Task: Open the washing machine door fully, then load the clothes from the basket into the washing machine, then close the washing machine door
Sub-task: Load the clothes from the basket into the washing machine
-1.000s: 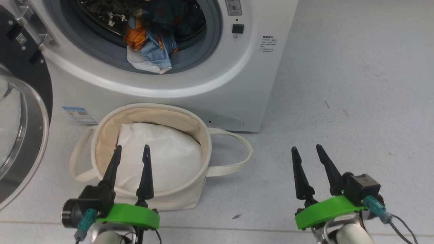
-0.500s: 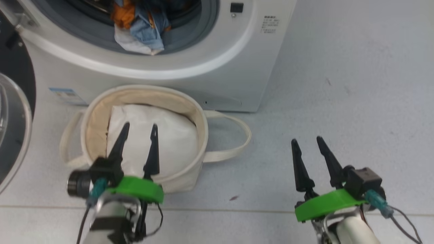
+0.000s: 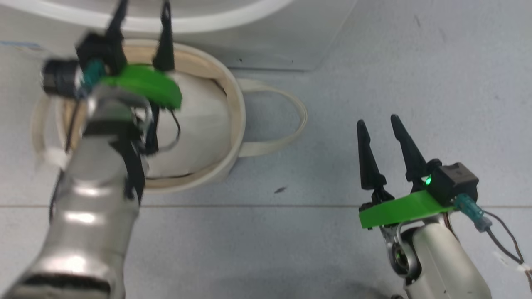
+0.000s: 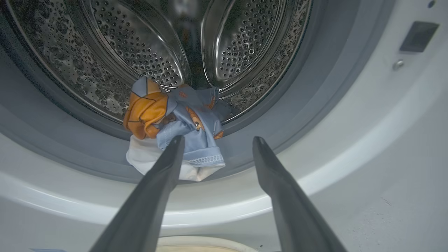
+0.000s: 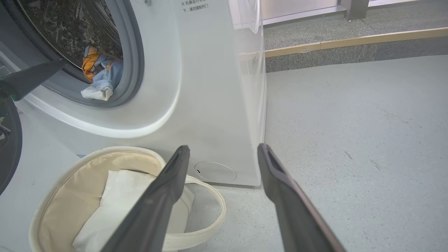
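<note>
one washing machine (image 5: 210, 105) takes up the upper left of the right wrist view, and its one washing machine door (image 5: 8, 147) stands open at the left edge. one basket (image 5: 87, 171) sits on the floor just before it, lower left, holding one white padded bundle (image 5: 119, 196). one bunch of clothes (image 4: 182, 119) lies at the drum's mouth, mid-frame in the left wrist view, with its hem draped over the grey seal. of the two arms, the left reaches over the basket at the upper left of the head view. the left gripper (image 4: 217, 139) is spread wide and empty, aimed at the clothes. the right gripper (image 3: 377, 120) hovers over the floor at lower right, fingers spread, holding nothing.
</note>
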`<state>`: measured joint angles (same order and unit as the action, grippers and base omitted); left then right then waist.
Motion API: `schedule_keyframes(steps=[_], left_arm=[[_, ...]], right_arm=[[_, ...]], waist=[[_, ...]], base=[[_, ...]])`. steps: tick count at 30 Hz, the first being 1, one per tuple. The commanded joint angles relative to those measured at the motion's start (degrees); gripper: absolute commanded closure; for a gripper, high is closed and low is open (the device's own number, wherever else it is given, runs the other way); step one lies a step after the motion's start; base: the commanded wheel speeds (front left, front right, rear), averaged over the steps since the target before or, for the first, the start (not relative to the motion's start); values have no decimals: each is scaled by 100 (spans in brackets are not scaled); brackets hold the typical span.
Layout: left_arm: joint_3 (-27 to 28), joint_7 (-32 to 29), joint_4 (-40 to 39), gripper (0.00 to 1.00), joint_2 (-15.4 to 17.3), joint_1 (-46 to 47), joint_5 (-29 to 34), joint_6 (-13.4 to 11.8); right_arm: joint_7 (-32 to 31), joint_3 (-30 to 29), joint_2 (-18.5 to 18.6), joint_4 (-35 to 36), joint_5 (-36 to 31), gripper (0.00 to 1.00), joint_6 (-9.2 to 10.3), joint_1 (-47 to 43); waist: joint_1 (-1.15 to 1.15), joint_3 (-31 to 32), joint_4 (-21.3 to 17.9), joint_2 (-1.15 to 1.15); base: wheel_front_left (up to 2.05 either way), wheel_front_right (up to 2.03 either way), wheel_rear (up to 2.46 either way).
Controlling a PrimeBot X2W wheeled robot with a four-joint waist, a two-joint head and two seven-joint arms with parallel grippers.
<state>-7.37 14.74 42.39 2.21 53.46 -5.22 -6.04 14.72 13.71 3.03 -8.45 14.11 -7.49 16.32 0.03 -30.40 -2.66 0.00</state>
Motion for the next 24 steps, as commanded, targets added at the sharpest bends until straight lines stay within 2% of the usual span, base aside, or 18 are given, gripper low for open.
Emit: schedule_keyframes(steps=[1,5,12,19,24], left_arm=[[153,26,149,0,237,491,38,-13],[30,-8,889,0,303,1400,197,-84],[-54,-264,2037,0,353,2532,325,-402],[-147,-502,2724,0,419,3076,401,-621],[-298,-800,2980,0,502,3274,546,-939]], right_arm=[[28,116,-15,207,-48,0,0,80],[28,162,-15,226,-13,0,0,232],[28,225,-15,236,108,0,0,386],[28,301,-15,227,203,0,0,446],[28,324,-15,231,245,0,0,446]], waist=[[-3,-441,-74,0],[-3,-669,-147,0],[-3,-884,-307,0],[-3,-944,-457,0],[-3,-959,-525,0]], base=[[0,0,0],[0,0,0],[0,0,0],[0,0,0],[0,0,0]])
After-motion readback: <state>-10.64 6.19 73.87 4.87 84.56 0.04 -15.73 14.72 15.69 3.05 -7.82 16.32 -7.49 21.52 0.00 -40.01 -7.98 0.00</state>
